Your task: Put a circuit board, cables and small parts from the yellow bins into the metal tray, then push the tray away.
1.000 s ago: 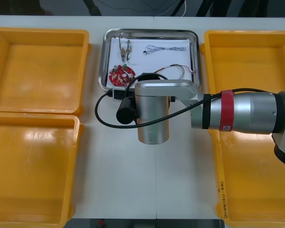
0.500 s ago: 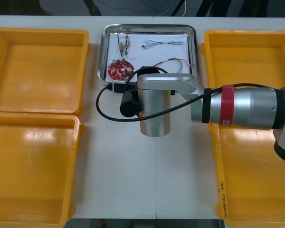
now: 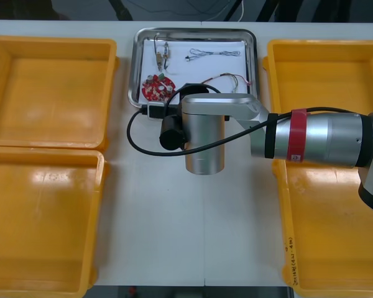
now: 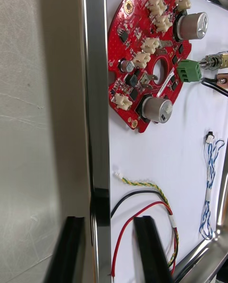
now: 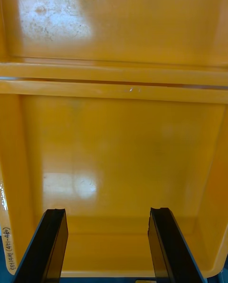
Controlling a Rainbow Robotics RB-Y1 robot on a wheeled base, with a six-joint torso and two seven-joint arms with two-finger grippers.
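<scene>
The metal tray (image 3: 137,93), white inside, lies at the table's far middle. In it are a round red circuit board (image 3: 156,89), small metal parts (image 3: 162,54), a twisted blue and white cable (image 3: 211,54) and a red and yellow cable (image 3: 231,79). My right arm (image 3: 205,133) reaches in from the right to the tray's near rim. My right gripper (image 4: 111,249) straddles that rim (image 4: 95,97), half open, one finger outside and one inside beside the red and yellow cable (image 4: 152,202). The board (image 4: 147,54) lies just beyond. My left gripper (image 5: 107,245) hangs open over a yellow bin (image 5: 118,135).
Two yellow bins (image 3: 50,87) (image 3: 40,220) line the left side and two more (image 3: 326,81) (image 3: 336,230) the right. The arm's black cable (image 3: 133,146) loops over the bare table in front of the tray. The table's far edge runs just beyond the tray.
The tray and everything in it have slid away toward the table's far edge, and my right gripper has moved along with the near rim.
</scene>
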